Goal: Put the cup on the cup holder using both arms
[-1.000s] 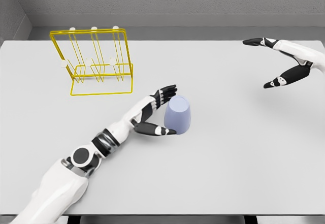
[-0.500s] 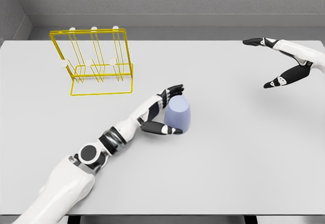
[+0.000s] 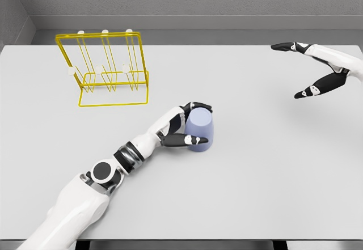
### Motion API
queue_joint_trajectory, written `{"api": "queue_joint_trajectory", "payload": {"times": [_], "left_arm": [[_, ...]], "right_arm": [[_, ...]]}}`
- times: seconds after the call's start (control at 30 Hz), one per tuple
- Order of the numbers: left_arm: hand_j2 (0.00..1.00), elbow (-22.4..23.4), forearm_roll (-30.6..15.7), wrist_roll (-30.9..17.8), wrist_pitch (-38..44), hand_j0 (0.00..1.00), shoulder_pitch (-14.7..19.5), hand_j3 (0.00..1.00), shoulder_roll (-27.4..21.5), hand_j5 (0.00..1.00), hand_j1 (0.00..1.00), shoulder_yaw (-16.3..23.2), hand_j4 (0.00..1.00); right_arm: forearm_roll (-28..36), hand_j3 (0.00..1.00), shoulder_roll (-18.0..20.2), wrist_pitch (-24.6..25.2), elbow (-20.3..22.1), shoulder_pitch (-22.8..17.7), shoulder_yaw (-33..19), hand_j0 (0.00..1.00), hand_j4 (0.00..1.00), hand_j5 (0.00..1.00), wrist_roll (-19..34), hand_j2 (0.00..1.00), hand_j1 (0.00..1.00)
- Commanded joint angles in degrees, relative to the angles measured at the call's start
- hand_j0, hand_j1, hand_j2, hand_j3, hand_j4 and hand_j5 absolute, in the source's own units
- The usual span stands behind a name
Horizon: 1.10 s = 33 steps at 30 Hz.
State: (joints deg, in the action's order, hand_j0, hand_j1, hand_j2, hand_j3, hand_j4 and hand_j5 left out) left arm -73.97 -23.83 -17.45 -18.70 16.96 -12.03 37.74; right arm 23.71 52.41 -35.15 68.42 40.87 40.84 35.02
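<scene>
Cup [image 3: 201, 130] is sitting upside down near the middle of the tabletop [image 3: 255, 193], wide rim down, pale lilac. Left hand [image 3: 182, 128] is wrapping it from the left side: upper fingers [image 3: 198, 106] are curling over the closed top edge, thumb is lying across the lower front wall, so the fingers are clamped on the cup. Cup is resting flat on the surface (no tilt showing). Left arm is reaching in from the lower left corner, elbow joint showing well short of the cup.

Holder [image 3: 105, 68], a yellow wire rack with white-tipped pegs, is standing at the far left of the tabletop, well apart from the cup and up-left of it. Nothing is hanging on its pegs.

Right hand [image 3: 315, 68] is hovering over the far right edge, well apart from both cup and holder. Its fingers are spread apart, one group pointing left near the top, thumb angling down-left, gripping nothing.
</scene>
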Motion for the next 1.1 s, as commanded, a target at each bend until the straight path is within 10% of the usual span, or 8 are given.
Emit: {"api": "queue_joint_trajectory", "payload": {"times": [0.0, 1.07], "left_arm": [[0.51, 0.0, -0.2, 0.0, 0.0, 0.51, 0.0, 0.51, -0.1, 0.51, 0.51, 0.0, 0.51], [0.35, -10.0, -1.1, 0.0, 0.3, 0.35, 2.4, 0.35, -3.5, 0.35, 0.35, -6.7, 0.35]], "right_arm": [[0.5, 1.0, 0.1, 0.1, 0.0, 0.0, -0.1, 1.0, 1.0, 1.0, 0.0, 1.0, 1.0], [0.5, 1.0, 0.1, 0.1, 0.0, 0.0, -0.1, 1.0, 1.0, 1.0, 0.0, 1.0, 1.0]]}}
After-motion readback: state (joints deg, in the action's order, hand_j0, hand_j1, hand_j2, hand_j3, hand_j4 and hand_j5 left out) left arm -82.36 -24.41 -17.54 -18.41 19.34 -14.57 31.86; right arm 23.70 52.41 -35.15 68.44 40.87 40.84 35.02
